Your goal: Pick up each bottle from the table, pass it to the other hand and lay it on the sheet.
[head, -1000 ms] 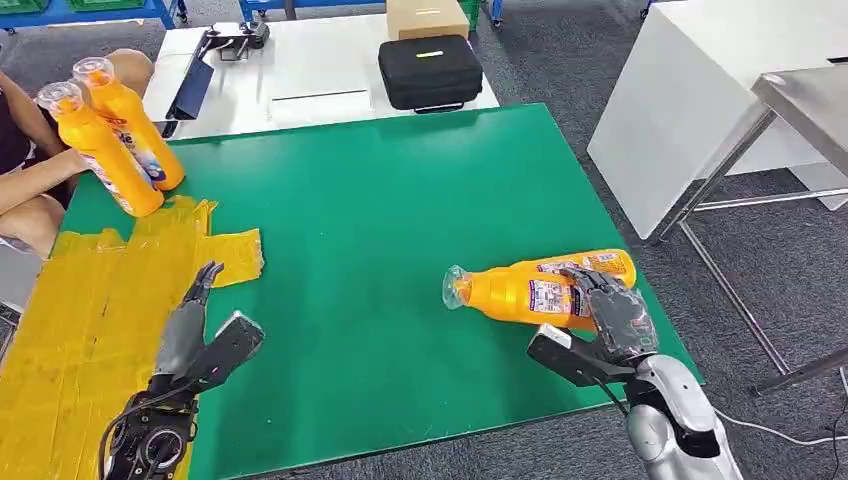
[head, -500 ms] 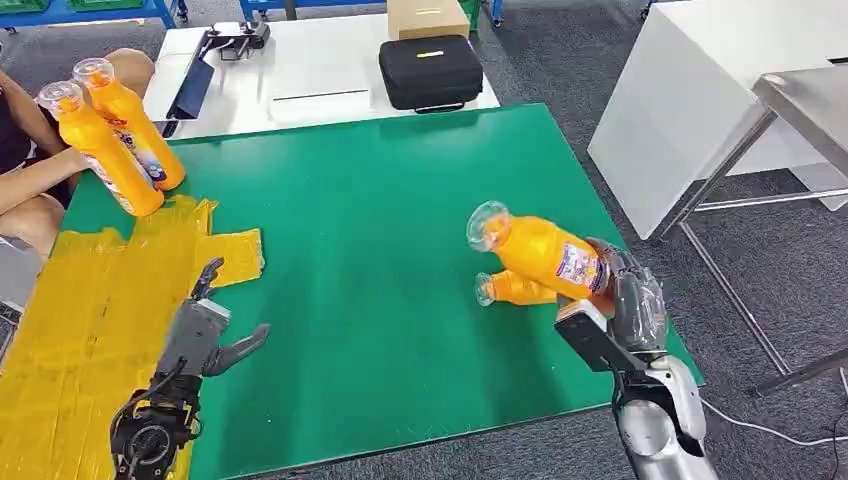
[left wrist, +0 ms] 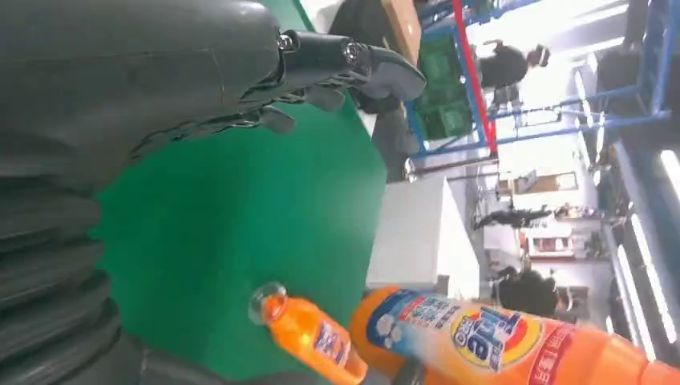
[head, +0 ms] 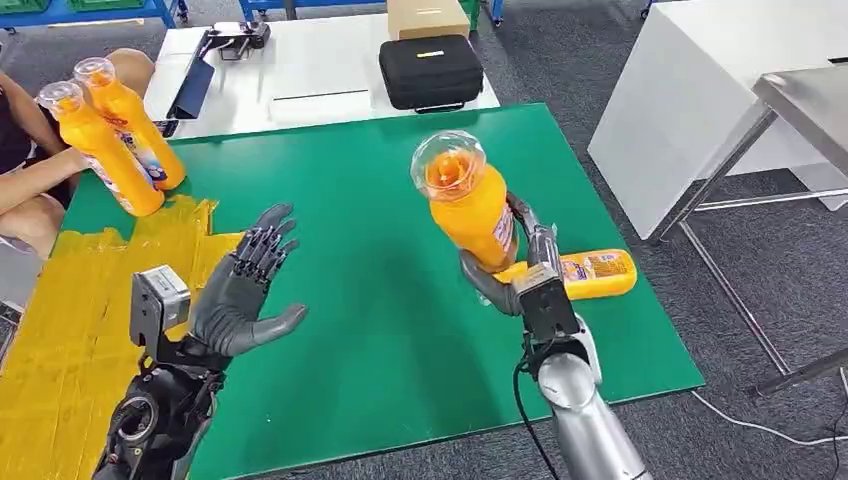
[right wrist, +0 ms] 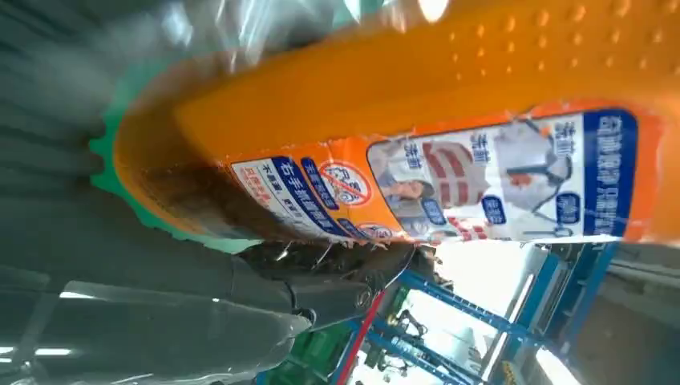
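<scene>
**Holding one bottle up over the green worktop**

Right robot hand (head: pixel 515 262) grips a raised bottle (head: pixel 468 205), hiding part of another bottle (head: pixel 585 273) near the right edge. Left robot hand (head: pixel 245 290) is spread beside the yellow sheet (head: pixel 75 330).

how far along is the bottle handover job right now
Nothing lies flat on the yellow sheet yet. The right hand holds one orange bottle up, facing the left hand, which is open. Another bottle still lies on the green table, and a person sits behind two orange bottles at the sheet's far edge.
</scene>
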`<action>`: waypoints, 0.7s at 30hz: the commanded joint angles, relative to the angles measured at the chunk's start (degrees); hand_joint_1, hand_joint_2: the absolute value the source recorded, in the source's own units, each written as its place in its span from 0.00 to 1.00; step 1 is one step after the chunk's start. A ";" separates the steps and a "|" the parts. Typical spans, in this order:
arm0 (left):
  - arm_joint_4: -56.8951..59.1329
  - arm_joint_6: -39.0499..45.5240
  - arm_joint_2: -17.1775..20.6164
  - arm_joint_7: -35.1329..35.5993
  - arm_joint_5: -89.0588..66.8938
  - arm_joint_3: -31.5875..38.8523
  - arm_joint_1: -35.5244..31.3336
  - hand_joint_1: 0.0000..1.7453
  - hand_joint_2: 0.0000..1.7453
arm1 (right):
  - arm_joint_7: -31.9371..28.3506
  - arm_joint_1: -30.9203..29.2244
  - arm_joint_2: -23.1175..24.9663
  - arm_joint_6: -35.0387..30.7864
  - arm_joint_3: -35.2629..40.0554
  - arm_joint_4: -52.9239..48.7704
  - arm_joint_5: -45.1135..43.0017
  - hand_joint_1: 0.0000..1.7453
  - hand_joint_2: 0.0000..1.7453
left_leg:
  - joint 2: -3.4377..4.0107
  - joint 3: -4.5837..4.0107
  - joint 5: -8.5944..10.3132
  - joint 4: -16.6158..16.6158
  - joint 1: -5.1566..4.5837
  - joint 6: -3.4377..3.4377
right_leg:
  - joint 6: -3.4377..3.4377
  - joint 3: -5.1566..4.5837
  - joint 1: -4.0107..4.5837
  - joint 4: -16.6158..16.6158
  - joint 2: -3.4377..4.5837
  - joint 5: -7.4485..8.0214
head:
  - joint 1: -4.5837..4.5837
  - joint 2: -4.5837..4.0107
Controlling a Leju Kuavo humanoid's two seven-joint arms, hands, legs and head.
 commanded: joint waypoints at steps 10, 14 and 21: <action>-2.08 0.82 2.09 -0.62 -0.16 -6.56 -3.61 0.00 1.00 | 0.11 -10.43 3.48 8.68 13.68 13.61 -0.84 1.00 1.00 | 0.19 0.15 -0.11 0.00 0.08 -0.14 | -0.17 0.10 0.07 -0.04 0.39 -0.04 | -0.04 0.00; -2.04 0.81 2.19 -0.62 -0.16 -6.52 -3.59 0.00 1.00 | 0.01 -10.43 3.16 8.72 13.57 13.58 -0.86 1.00 1.00 | 0.10 0.16 -0.11 0.00 0.09 -0.13 | -0.15 0.15 0.07 -0.06 0.30 -0.07 | -0.07 0.00; -2.06 2.83 1.65 -1.35 -0.67 -6.84 -3.80 0.00 1.00 | 1.50 -12.76 4.13 12.40 19.14 16.75 -0.69 1.00 1.00 | 0.14 0.04 -0.06 0.00 0.04 -0.10 | -0.11 0.01 0.03 -0.03 0.28 -0.02 | -0.07 0.00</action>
